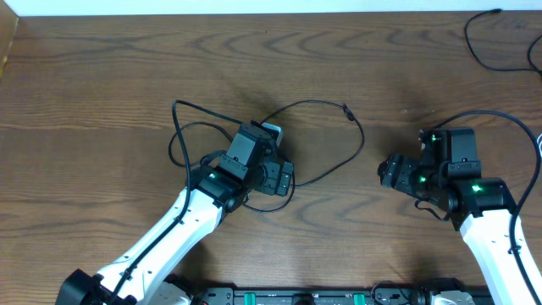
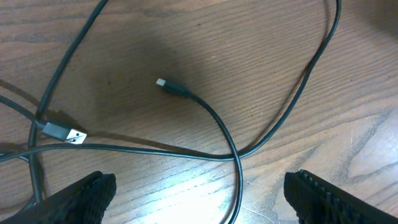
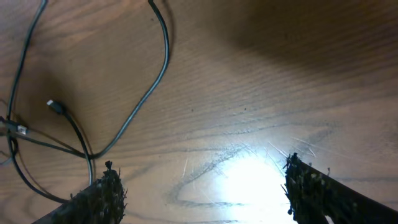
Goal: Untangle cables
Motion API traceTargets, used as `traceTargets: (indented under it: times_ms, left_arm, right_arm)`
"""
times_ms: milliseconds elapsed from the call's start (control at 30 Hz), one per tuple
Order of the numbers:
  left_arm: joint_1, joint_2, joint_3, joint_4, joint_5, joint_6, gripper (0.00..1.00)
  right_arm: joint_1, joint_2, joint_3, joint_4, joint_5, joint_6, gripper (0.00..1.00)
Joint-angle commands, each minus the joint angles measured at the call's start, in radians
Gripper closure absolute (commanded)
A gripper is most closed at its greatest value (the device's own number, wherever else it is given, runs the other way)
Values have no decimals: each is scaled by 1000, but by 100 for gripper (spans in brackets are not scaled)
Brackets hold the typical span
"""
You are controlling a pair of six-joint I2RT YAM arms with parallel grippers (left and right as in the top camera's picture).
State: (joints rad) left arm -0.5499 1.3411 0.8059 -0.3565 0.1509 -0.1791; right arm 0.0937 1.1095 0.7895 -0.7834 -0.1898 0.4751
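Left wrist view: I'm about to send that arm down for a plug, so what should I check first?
1. Left pincer open, nothing between its fingers: ok.
2. Small plug in view, lying free on the table: ok.
3. Black cables separated: not ok, they cross below that plug.
4. Right pincer open and empty: ok.
5. Which cord ends in the large plug: cannot tell.

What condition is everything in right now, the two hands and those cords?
black cables: lying loose, crossing one another
small plug: unplugged, lying free
USB plug: unplugged, lying free
left hand: open, empty, above the black cables
right hand: open, empty, above bare table
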Motion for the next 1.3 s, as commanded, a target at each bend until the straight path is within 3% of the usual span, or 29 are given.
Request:
traceTargets:
  times_ms: [0,700,1033,1267]
  left_arm:
    - [6,9,-3,-2,-6,10,7]
    - [6,9,-3,35,53,-10,7]
    - [5,0,108,-146,-89,-63,7]
    - [5,0,153,-166,-123,-105,7]
  right_arm:
    - [-3,-8,-6,5,6,26,19]
    - [-3,-8,-6,21,-24,26,17]
    - [-2,-8,-6,51,-56,46,18]
    - [-2,-8,-6,50,-56,52,17]
